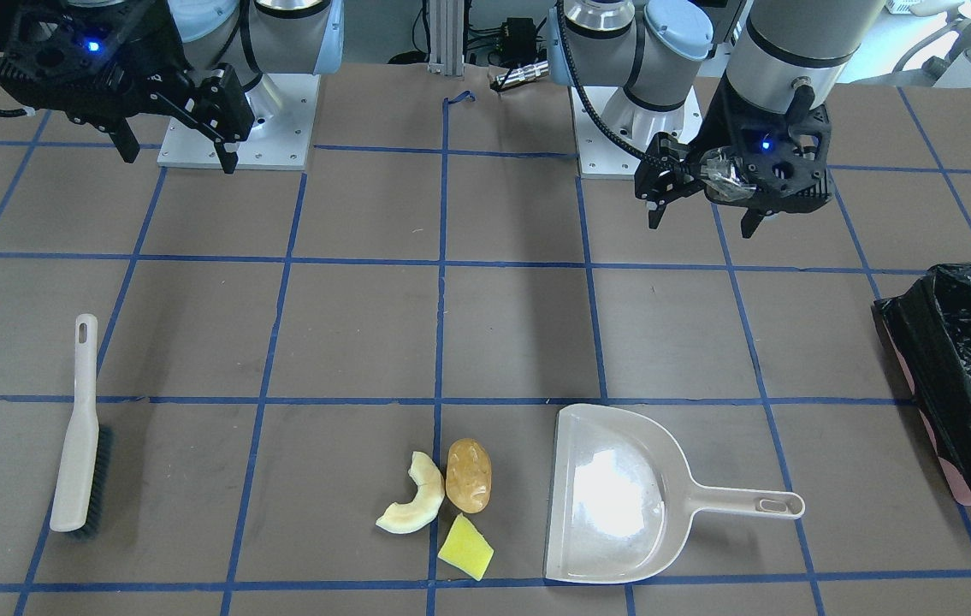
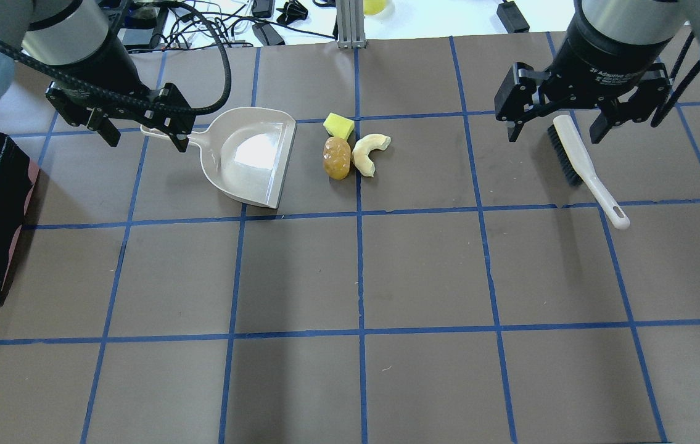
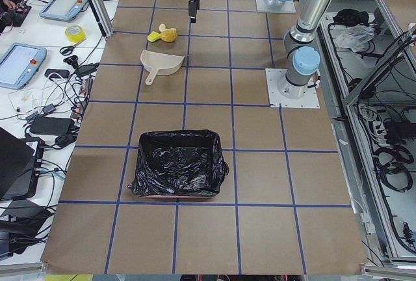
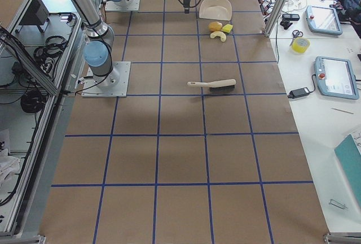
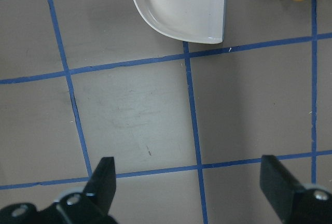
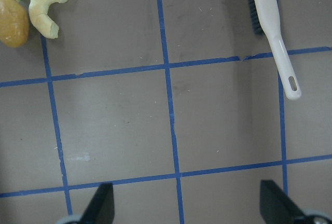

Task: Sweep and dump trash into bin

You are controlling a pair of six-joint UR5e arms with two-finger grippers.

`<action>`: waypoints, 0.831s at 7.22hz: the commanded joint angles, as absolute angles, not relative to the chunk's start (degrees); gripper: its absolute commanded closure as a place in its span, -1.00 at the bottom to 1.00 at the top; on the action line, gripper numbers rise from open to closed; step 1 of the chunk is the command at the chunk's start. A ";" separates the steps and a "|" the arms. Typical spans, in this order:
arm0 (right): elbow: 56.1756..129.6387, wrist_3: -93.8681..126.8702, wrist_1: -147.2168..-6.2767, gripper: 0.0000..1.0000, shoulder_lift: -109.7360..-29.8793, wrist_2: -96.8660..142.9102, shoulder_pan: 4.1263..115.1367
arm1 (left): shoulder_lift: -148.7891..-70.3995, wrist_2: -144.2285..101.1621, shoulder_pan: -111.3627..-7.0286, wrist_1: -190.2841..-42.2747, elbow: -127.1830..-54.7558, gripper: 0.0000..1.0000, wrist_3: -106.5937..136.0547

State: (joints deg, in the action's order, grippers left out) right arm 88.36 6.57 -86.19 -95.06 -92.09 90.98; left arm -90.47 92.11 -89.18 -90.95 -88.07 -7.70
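The only writing I can read is white lettering on the body of the right hand (image 2: 553,135), "2F Adaptive", with the rest cut off. That hand hangs above the table (image 2: 362,271) with its fingers spread wide and nothing between them. So does the left hand (image 2: 145,142). The trash lies in a tight cluster on the far side of both hands, away from the robot's base and roughly midway between them. The golden-brown oval potato-like lump (image 2: 337,158) has its long axis running toward and away from the robot. The pale curved crescent slice (image 2: 371,154) sits just beside it on the right hand's side, its rounded back toward the lump and its hollow turned away. The yellow sponge wedge (image 2: 338,126) sits just beyond the lump; I cannot make out its green side clearly. The beige plastic dustpan (image 2: 251,157) lies ahead of the left hand, its long axis across the table, its open mouth toward the trash and its handle pointing outward toward the bin. The white-handled brush with dark bristles (image 2: 578,163) lies ahead of the right hand, handle hole toward the robot. The pinkish rectangular bin lined with a crinkly black plastic bag (image 1: 913,368) stands well out past the left hand on the table, well short of its end.
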 commanded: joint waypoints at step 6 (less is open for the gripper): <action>88.51 6.59 -85.52 -1.00 -95.89 -92.29 90.62 | -90.00 92.02 -89.21 -90.88 -89.03 -1.00 -7.73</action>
State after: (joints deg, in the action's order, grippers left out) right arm 88.47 6.58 -85.55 -95.86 -92.29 90.62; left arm -90.08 92.02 -89.21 -90.88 -89.00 -7.71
